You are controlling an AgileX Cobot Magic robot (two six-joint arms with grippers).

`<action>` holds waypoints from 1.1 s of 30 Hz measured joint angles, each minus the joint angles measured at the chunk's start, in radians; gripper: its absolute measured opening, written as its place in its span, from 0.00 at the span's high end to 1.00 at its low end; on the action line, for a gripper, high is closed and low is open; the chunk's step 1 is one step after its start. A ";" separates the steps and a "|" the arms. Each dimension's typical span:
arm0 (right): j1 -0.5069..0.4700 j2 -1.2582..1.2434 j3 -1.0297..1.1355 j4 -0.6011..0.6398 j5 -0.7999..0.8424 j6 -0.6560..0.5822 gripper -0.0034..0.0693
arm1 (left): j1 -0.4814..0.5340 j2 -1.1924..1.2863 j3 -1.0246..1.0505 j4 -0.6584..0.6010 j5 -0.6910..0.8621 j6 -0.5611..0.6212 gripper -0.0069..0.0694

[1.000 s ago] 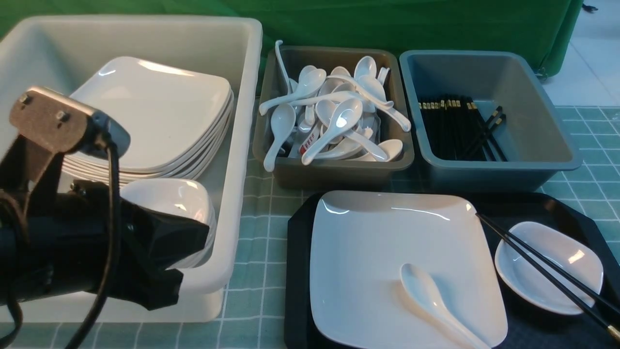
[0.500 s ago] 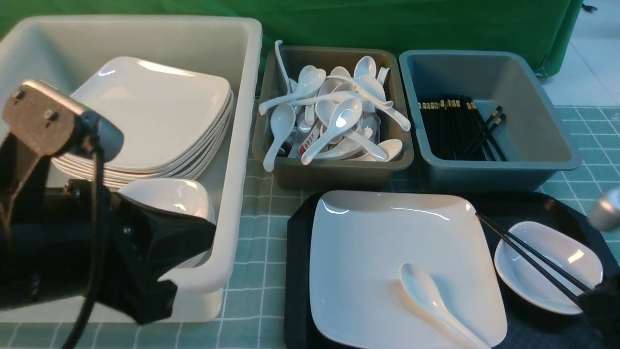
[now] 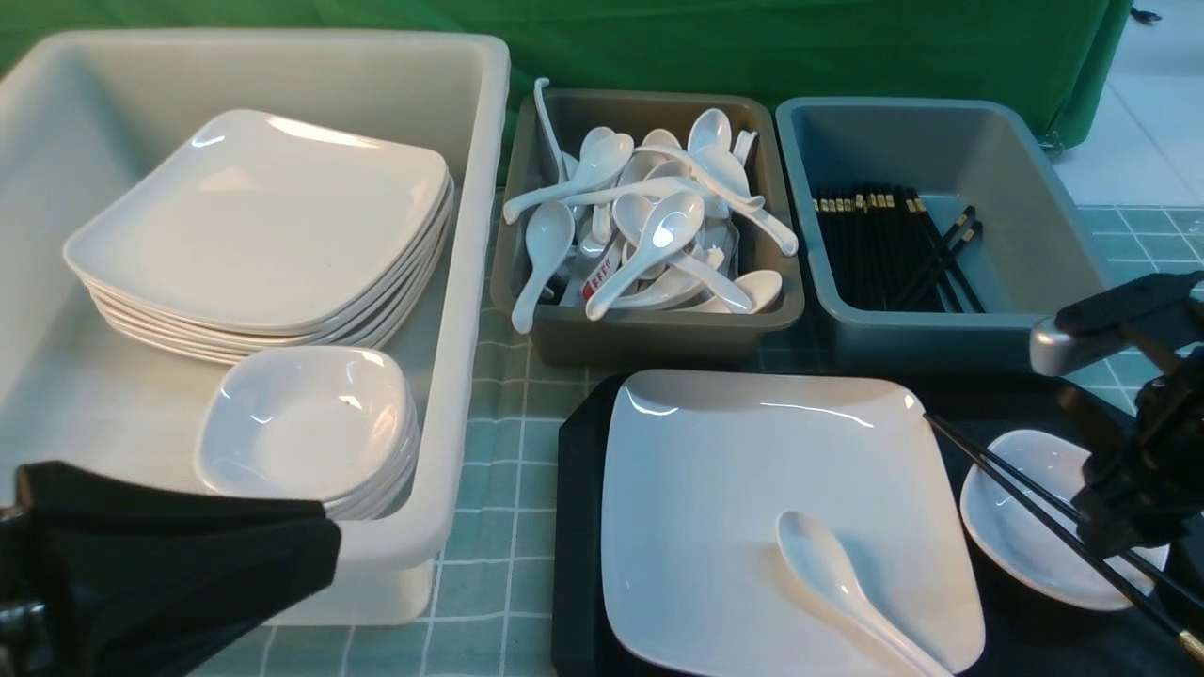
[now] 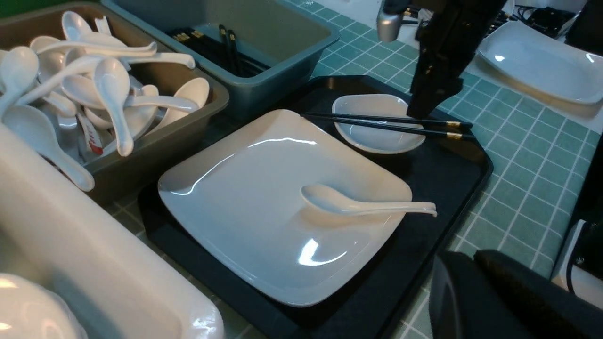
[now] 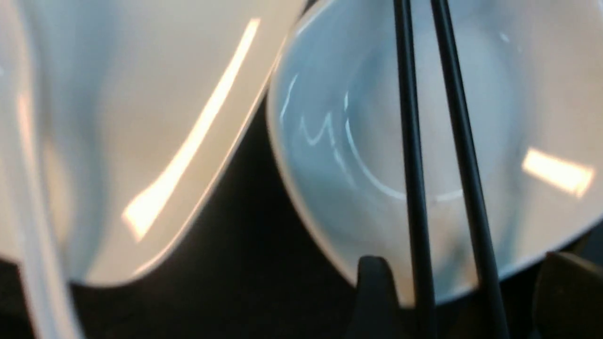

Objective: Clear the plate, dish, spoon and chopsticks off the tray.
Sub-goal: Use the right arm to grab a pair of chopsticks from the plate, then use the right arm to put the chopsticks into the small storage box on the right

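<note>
The black tray (image 3: pixel 578 489) holds the large white plate (image 3: pixel 743 470), with the white spoon (image 3: pixel 832 578) lying on its near part. The small dish (image 3: pixel 1021 531) sits on the tray to the plate's right. The black chopsticks (image 3: pixel 1011 484) lie across the dish. My right gripper (image 3: pixel 1115 527) is open low over the dish. In the right wrist view (image 5: pixel 466 282) its jaws straddle both chopsticks (image 5: pixel 410 141) over the dish (image 5: pixel 339 141). My left gripper (image 3: pixel 315 545) is shut and empty at the front left, and it also shows in the left wrist view (image 4: pixel 466 258).
A big white tub (image 3: pixel 475 282) at left holds a stack of plates (image 3: pixel 263 216) and a stack of dishes (image 3: pixel 306 432). Behind the tray, a brown bin (image 3: pixel 649 334) holds spoons and a blue-grey bin (image 3: pixel 941 340) holds chopsticks. Another white plate (image 4: pixel 537 66) lies beyond the right arm.
My left arm has drawn back from the tub, up and towards the front left corner. My right arm has come in from the right and lowered over the dish and chopsticks.
</note>
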 joint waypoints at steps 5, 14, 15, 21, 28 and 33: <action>-0.010 0.097 0.000 0.001 -0.082 -0.015 0.28 | -0.001 -0.010 0.000 0.000 0.009 0.001 0.89; -0.010 0.199 -0.001 -0.003 -0.163 -0.046 0.39 | -0.001 -0.010 0.000 0.000 0.011 0.007 0.89; -0.010 0.203 -0.001 -0.003 -0.162 -0.049 0.45 | -0.001 -0.010 0.000 0.000 0.011 0.007 0.89; -0.010 0.201 -0.001 -0.003 -0.127 -0.089 0.79 | -0.001 -0.010 0.000 0.000 0.011 0.009 0.89; 0.089 0.042 -0.018 0.002 0.022 -0.222 0.78 | -0.001 -0.010 0.000 0.000 -0.014 0.015 0.89; 0.148 -0.020 -0.186 0.064 -0.088 -0.070 0.78 | -0.001 -0.010 0.000 -0.002 -0.131 0.022 0.89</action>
